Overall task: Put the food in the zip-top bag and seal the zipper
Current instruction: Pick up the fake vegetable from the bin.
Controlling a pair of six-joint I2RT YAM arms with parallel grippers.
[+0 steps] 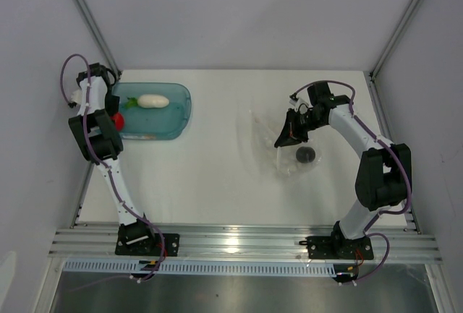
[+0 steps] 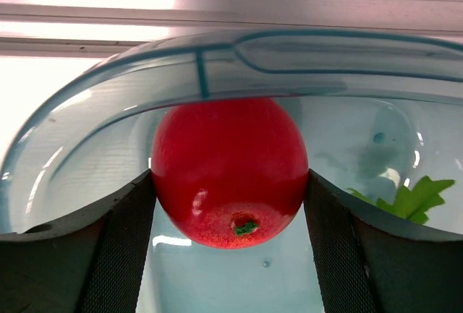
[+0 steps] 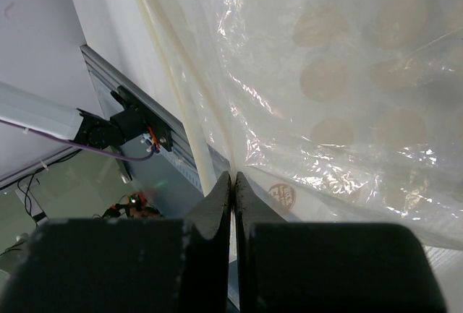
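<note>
1 food, the dark piece point(image 1: 305, 155), looks bagged; left gripper point(image 2: 229, 183) clamped on tomato point(image 2: 229, 161) at 9 o'clock; right gripper point(image 3: 233, 190) pinches zip-top bag point(image 3: 325, 74) edge. Next: carry tomato to 3 o'clock.

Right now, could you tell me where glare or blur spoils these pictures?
Top view: glare on the front rail; the clear bag barely shows against the white table. Left wrist: tomato sharp, background above it blown out. Right wrist: the bag glints with crinkle highlights; the right pincer is dark.
</note>
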